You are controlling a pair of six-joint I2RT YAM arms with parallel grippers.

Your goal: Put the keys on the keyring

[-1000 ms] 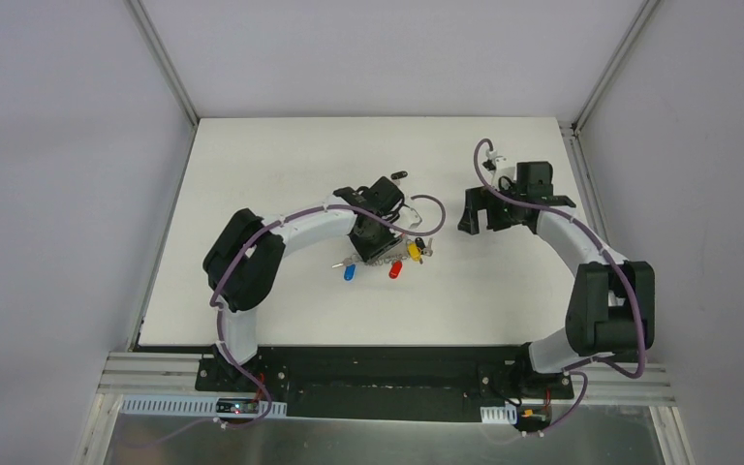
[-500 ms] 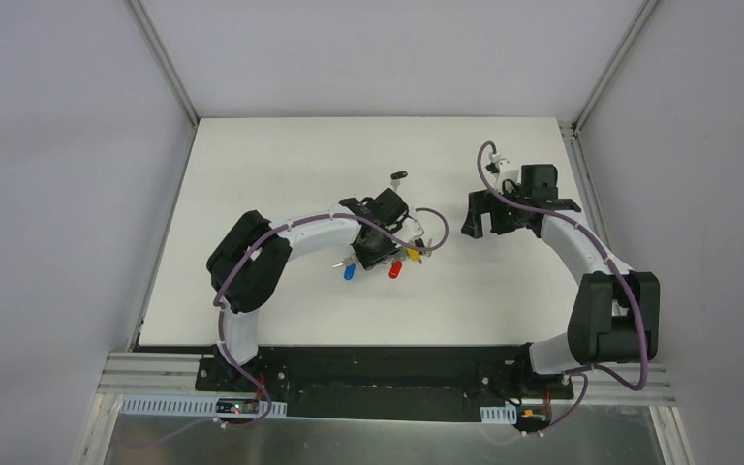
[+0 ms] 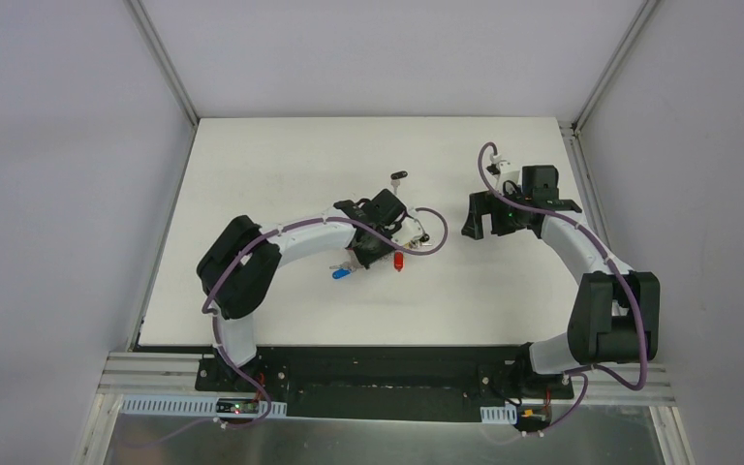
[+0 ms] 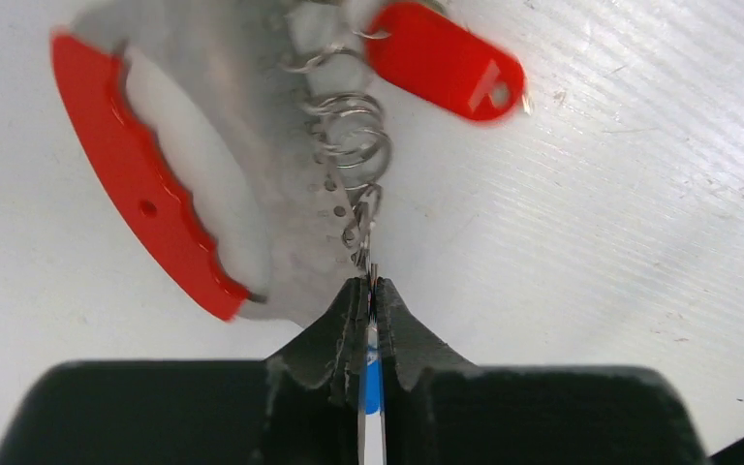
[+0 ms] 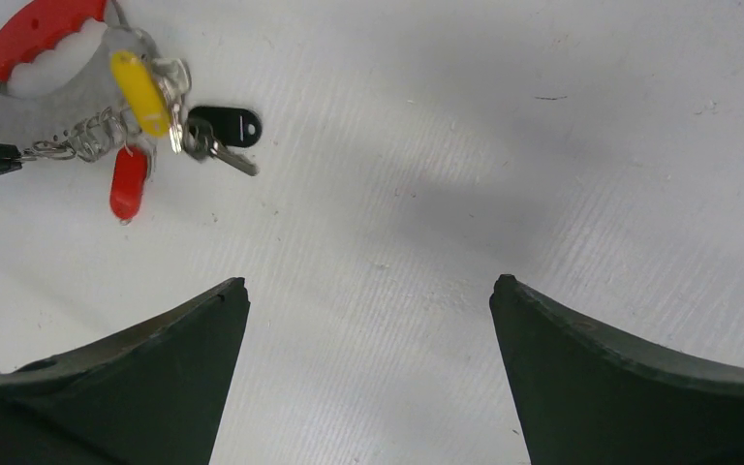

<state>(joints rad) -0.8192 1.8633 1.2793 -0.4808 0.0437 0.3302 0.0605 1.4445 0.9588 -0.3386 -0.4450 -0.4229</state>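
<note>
The keyring (image 4: 143, 199) lies on the worktop (image 5: 542, 145), with the red key (image 4: 446, 60), yellow key (image 5: 140, 79) and black key (image 5: 225, 126) just beside it. My left hand (image 4: 368, 300) is clenched on the end of the keyring's chain of small rings. My right hand (image 5: 368, 282) is spread wide, well apart from the keyring.

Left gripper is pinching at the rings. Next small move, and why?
Probably bring the open right gripper over to pin the keyring: the left gripper is shut only on a ring at the end of the ring chain.

bare table (image 5: 465, 145) ahead, keyring (image 5: 53, 97) (left side) obstructs
</note>
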